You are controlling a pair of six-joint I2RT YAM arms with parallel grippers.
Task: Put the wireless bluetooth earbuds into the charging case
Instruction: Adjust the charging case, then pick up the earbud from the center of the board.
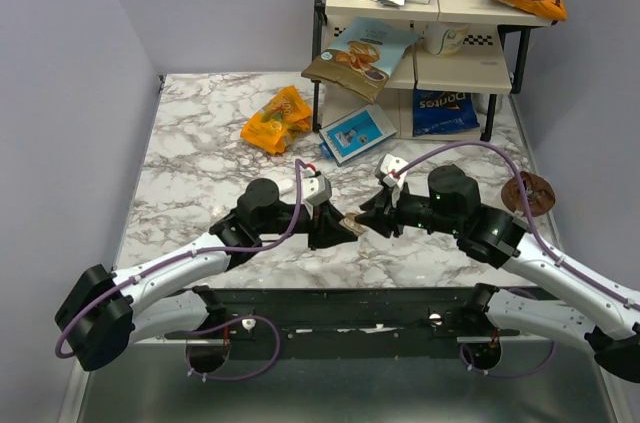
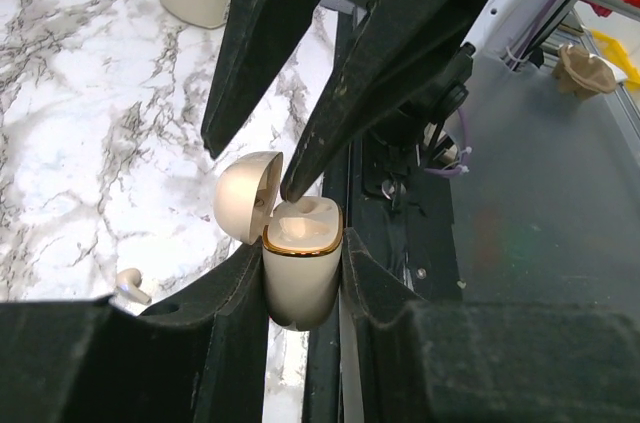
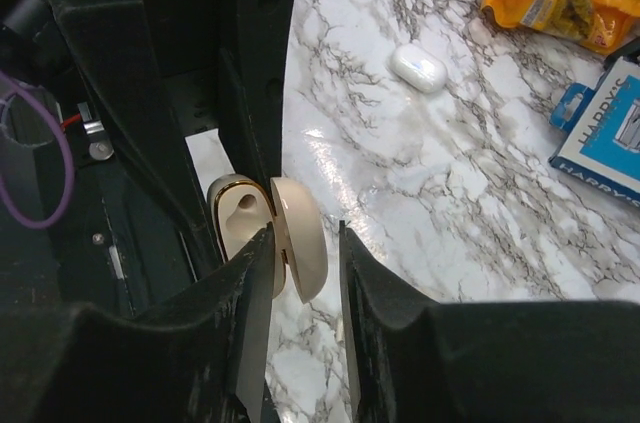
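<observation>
The cream charging case [image 2: 300,283] with a gold rim is upright between the fingers of my left gripper [image 2: 302,243], which is shut on its body. Its lid [image 2: 245,198] is hinged open to the left. My right gripper [image 3: 305,228] is open, and its fingers straddle the open lid [image 3: 300,243], with one fingertip [image 2: 290,183] at the case mouth [image 3: 235,218]. One small cream earbud [image 2: 130,286] lies on the marble beside the left finger. From above, both grippers meet at the case [image 1: 352,227] near the table's front middle.
A white oval object [image 3: 418,67] lies on the marble beyond the case. An orange snack bag [image 1: 277,120] and a blue packet [image 1: 357,133] lie further back. A shelf rack [image 1: 420,33] stands back right. A brown-topped round object [image 1: 527,193] sits right. A black frame [image 1: 340,308] runs along the near edge.
</observation>
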